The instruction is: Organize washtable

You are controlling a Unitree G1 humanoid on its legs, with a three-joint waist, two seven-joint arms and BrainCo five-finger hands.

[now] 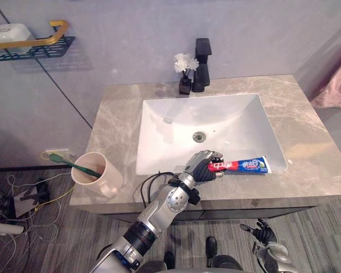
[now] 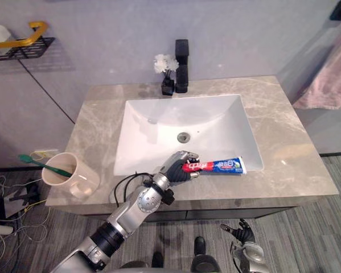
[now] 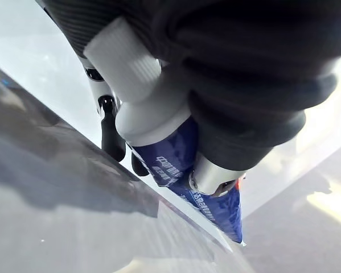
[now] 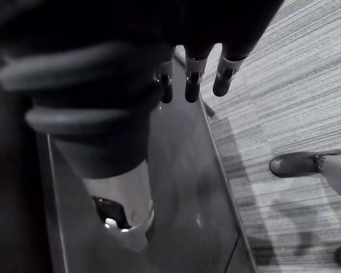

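Left hand clamped on toothpaste tube, frame centre.
Tube lies along front rim of sink, red end inside curled fingers. Right hand, lower right, fingers loose. Cup with toothbrush, left of frame.

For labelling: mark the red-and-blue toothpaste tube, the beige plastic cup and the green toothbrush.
toothpaste tube (image 1: 250,165), left eye view, blue body
cup (image 1: 109,183), left eye view, outer wall
toothbrush (image 1: 73,164), left eye view, handle

Referenced to the sink set in the counter: faucet at 12 o'clock, vase touching its left side. Cup on the counter at 8 o'clock, toothbrush in it. Tube lies across the sink's front rim at 5 o'clock, its 9 o'clock end clasped in the left hand.
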